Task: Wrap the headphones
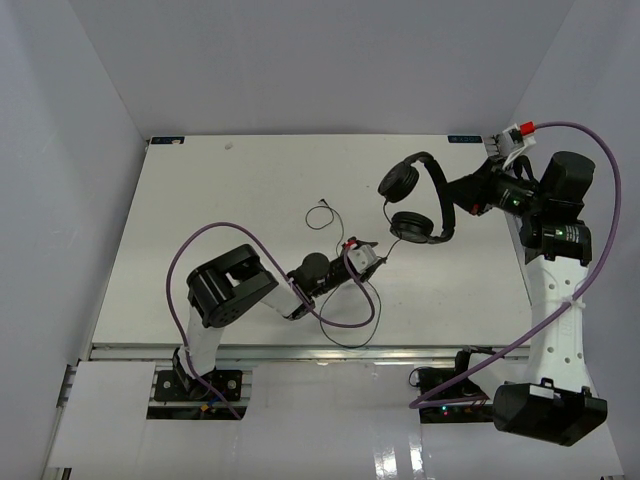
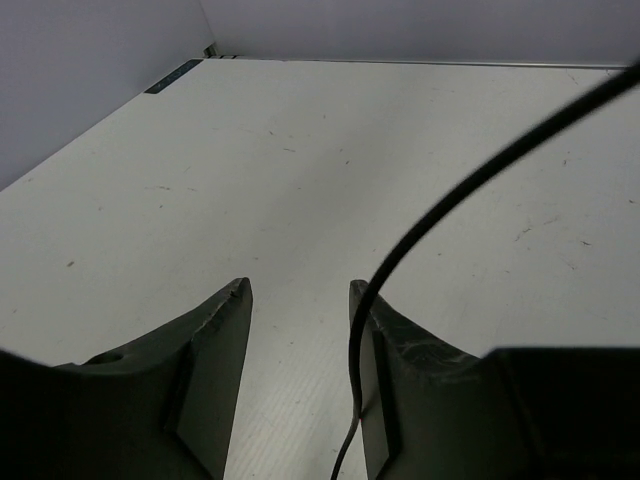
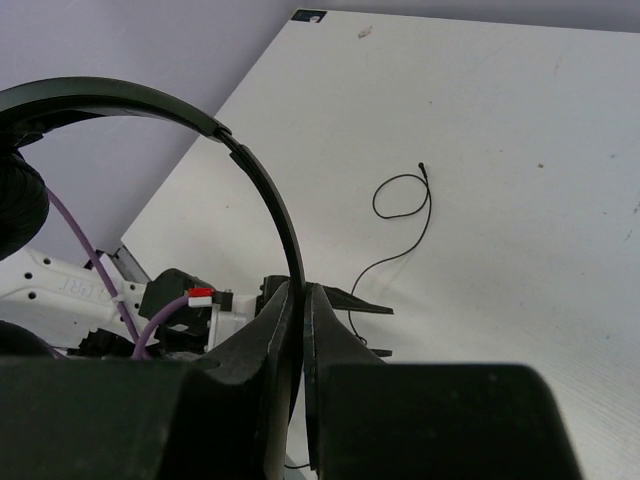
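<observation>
Right pincer (image 3: 300,295): yours is pressed together on the headband (image 3: 250,170) of the headphones (image 1: 412,227), at the upper right of the top view.
Left pincer (image 2: 300,290): you have it partly spread, near that view's centre. The cord (image 2: 450,195) passes between its fingers, along the right one's inner face, not pinched.
Cord end: your plug (image 3: 424,168) lies on the table (image 1: 200,190) beside a small loop, up-left of the left pincer.

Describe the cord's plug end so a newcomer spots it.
Look at the middle of the white table, just left of the headphones. A small curl of thin black cord lies there, ending in the plug; the purple cables are far thicker.
</observation>
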Robot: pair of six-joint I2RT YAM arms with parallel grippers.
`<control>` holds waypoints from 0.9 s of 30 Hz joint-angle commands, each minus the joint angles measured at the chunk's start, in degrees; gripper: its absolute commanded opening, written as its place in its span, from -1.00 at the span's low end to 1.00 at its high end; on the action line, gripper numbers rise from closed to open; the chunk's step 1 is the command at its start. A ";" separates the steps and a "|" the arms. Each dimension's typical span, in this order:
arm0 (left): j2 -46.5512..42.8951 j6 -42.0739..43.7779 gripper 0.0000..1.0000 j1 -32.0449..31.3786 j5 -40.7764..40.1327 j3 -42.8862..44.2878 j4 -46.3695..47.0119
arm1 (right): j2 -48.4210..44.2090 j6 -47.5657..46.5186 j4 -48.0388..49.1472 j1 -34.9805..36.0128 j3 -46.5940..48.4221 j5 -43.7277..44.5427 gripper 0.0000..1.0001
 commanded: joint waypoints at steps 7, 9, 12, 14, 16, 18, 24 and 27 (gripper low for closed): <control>0.63 -7.20 -0.37 1.38 1.97 -0.19 4.25 | -0.46 6.54 1.73 -0.25 7.24 -4.94 -0.85; 0.71 -8.09 -0.52 1.41 2.46 -0.40 4.36 | -0.29 6.90 1.77 -0.34 8.00 -5.17 -0.85; 0.27 -8.96 -0.67 1.54 3.61 -1.35 4.46 | -0.36 7.18 1.81 -0.57 8.15 -5.77 -0.85; -0.54 -9.11 -0.74 1.81 5.81 -1.71 3.49 | -0.74 7.42 2.75 -0.57 6.94 -6.58 -0.85; -1.74 -8.86 -0.76 1.99 8.41 -1.58 1.37 | -1.40 8.23 4.71 -0.57 4.67 -8.05 -0.85; -3.68 -7.79 -0.80 1.99 10.30 -0.87 -2.29 | -2.21 8.21 6.13 -0.51 3.24 -8.53 -0.85; -8.22 -2.43 -1.00 2.70 13.11 0.01 -11.83 | -3.63 4.31 6.92 -0.48 1.48 -9.63 -0.85; -10.83 -1.61 -1.00 5.61 13.80 -2.30 -12.88 | -4.56 1.27 6.60 -0.57 1.57 -9.89 -0.85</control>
